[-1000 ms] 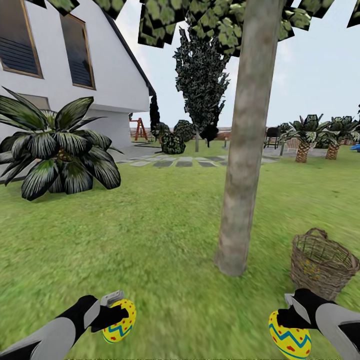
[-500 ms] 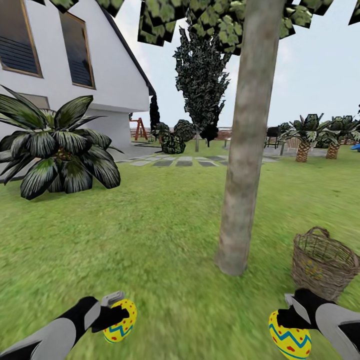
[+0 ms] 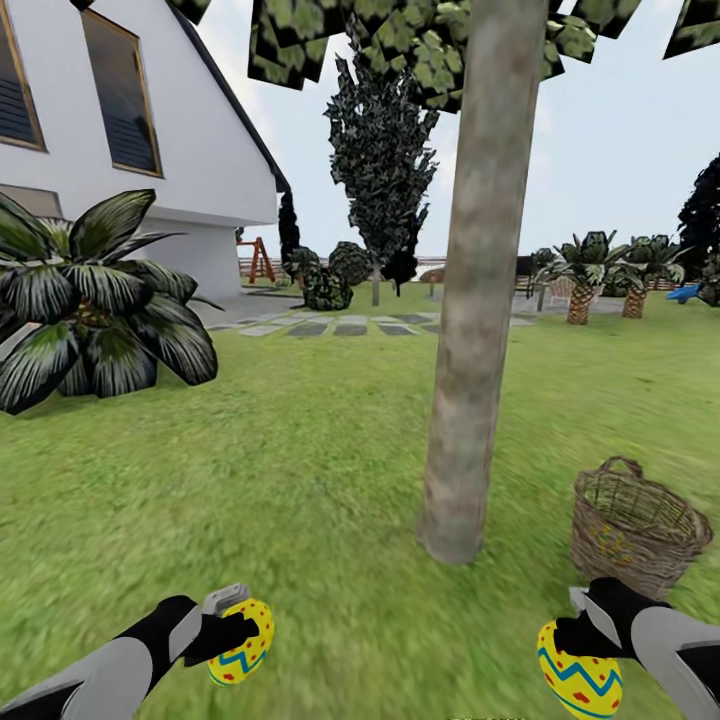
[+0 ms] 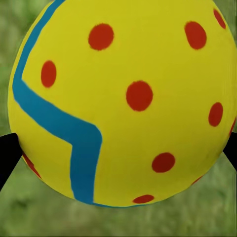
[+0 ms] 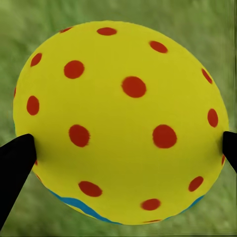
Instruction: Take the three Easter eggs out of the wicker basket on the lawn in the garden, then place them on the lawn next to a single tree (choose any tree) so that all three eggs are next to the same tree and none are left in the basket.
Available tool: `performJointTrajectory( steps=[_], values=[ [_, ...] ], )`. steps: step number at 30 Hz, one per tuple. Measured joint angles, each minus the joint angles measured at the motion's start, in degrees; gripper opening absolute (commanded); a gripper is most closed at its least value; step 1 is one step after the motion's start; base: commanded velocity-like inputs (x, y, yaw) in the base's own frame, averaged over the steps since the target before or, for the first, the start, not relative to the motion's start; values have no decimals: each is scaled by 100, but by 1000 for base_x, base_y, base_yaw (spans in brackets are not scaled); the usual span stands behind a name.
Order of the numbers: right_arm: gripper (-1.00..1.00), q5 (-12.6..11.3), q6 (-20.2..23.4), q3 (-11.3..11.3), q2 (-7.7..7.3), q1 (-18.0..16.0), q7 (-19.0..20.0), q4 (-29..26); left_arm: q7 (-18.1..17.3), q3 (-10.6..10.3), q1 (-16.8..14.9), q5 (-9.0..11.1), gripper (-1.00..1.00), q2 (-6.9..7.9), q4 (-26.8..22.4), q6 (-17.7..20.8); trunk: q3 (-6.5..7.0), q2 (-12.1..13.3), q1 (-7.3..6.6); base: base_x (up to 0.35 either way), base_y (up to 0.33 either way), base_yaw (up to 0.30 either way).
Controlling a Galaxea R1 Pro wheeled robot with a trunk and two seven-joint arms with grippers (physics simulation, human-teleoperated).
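On a green lawn [image 3: 300, 450], the left pincer [image 3: 235, 632] grips a yellow, red-dotted egg [image 3: 240, 642] with a blue zigzag, and the right pincer [image 3: 572, 640] grips a second egg [image 3: 580, 680], each egg pinched between black fingertips above the grass. A thick grey-brown tree [image 3: 470, 300] stands ahead between the two arms, its base near both eggs. The wicker basket [image 3: 635, 525] sits on the grass to the tree's right, just beyond the right pincer, with something yellow faintly showing through its weave.
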Motion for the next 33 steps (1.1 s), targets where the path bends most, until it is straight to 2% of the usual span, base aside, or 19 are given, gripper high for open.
performJointTrajectory(
  steps=[11,14,22,29,33],
  values=[
    [-100,0,0,0,0,0,-1,1,0,0,0,0,-100,-17,9,0,71,0,0,2,0,-250],
    [-100,5,0,0,0,1,-1,0,0,0,0,7,-100,-17,8,-4,92,0,-3,229,61,-195],
    [-100,16,7,1,1,-1,-3,2,-1,1,1,9,-100,-33,7,-7,98,0,-3,305,15,-10],
    [-100,16,7,1,1,-1,-3,2,5,3,1,19,-100,-82,72,-7,98,0,0,15,0,0],
    [-100,16,7,1,1,-1,-3,2,11,2,2,24,-100,-78,69,1,27,-159,87,0,0,0]
  ],
)
